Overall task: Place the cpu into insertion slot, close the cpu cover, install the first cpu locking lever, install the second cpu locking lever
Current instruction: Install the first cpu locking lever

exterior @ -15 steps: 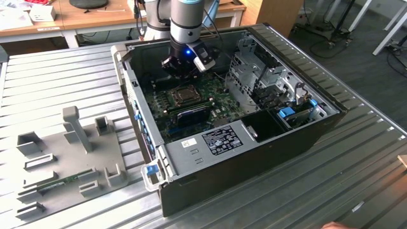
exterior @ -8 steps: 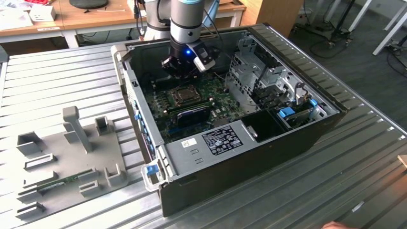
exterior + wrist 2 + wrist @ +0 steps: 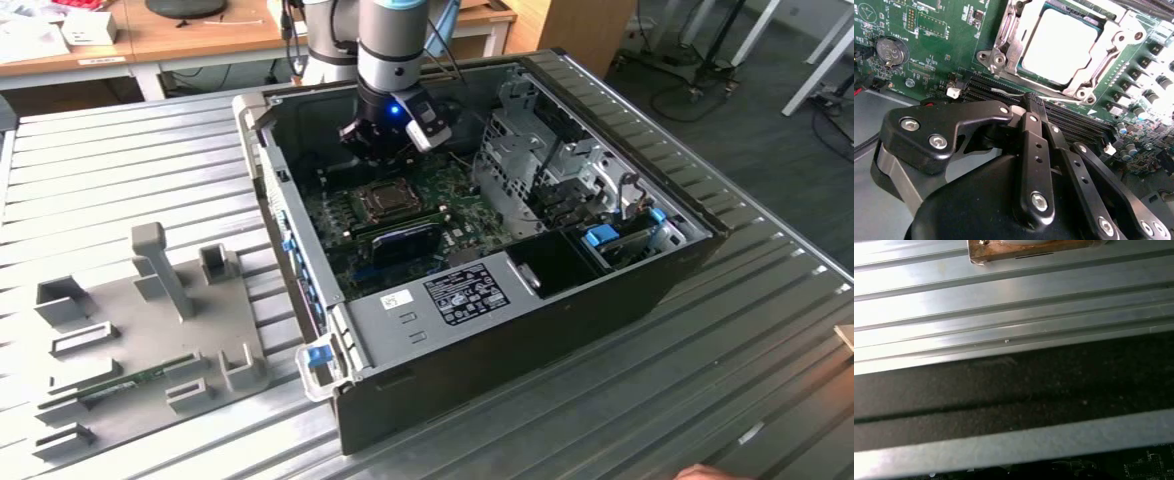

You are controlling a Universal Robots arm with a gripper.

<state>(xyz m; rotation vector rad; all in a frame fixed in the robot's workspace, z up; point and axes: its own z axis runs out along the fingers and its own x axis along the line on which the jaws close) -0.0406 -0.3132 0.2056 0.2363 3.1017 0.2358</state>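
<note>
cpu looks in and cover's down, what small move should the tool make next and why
Probably ease the tool toward the locking lever beside the cpu cover. The cpu sits seated with the cover flat around it, and the tool hovers over the memory slots, short of the lever.

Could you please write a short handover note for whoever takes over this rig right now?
Gripper: shut, holding nothing, poised over the memory slots just beside the insertion slot, inside the computer case.
Things: the cpu sits in the slot, and the cpu cover lies flat around it.
Done: cpu placed, cover closed.
Left: the two locking levers. Whether either one is latched cannot be told from these views.
</note>
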